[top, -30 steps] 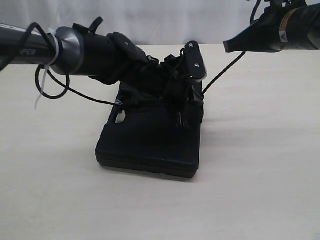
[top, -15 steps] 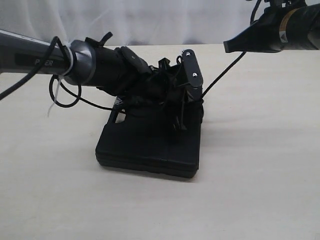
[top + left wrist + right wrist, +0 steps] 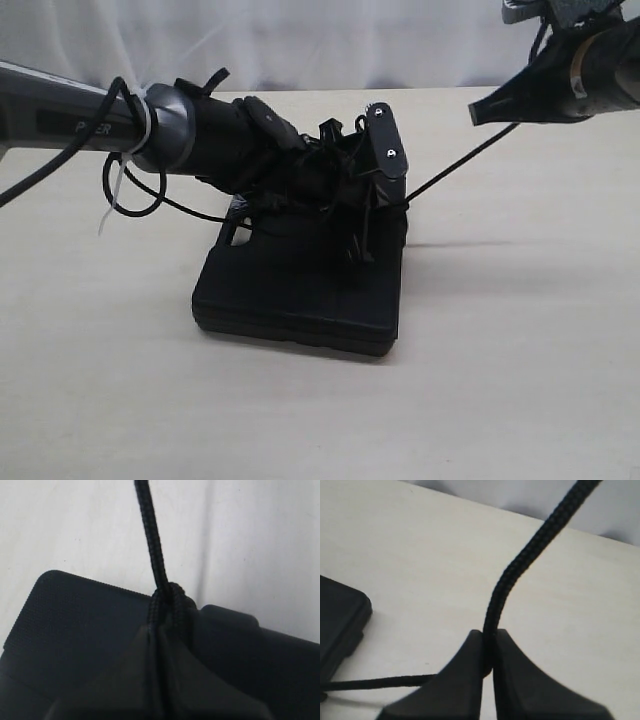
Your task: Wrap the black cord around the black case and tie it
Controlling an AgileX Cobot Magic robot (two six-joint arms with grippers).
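Observation:
The black case (image 3: pixel 300 292) lies flat in the middle of the table. My left gripper (image 3: pixel 368 232) reaches over its far right corner and is shut inside a loop of the black cord (image 3: pixel 452 163) right at the case. In the left wrist view the cord (image 3: pixel 170 597) is looped around the closed fingertips. From there the cord runs taut up to my right gripper (image 3: pixel 485 108), which hangs high at the right. In the right wrist view that gripper (image 3: pixel 488 642) is shut on the cord (image 3: pixel 520 565).
The left arm's own thin black cable with a white zip tie (image 3: pixel 112 190) loops beside the case on the left. The cord's shadow lies on the table near a case corner (image 3: pixel 340 620). A white curtain hangs behind the light table (image 3: pixel 520 350).
My right gripper has drawn a little to the right and down, pulling the cord tighter. The left arm shifted slightly down early on and has held still since.

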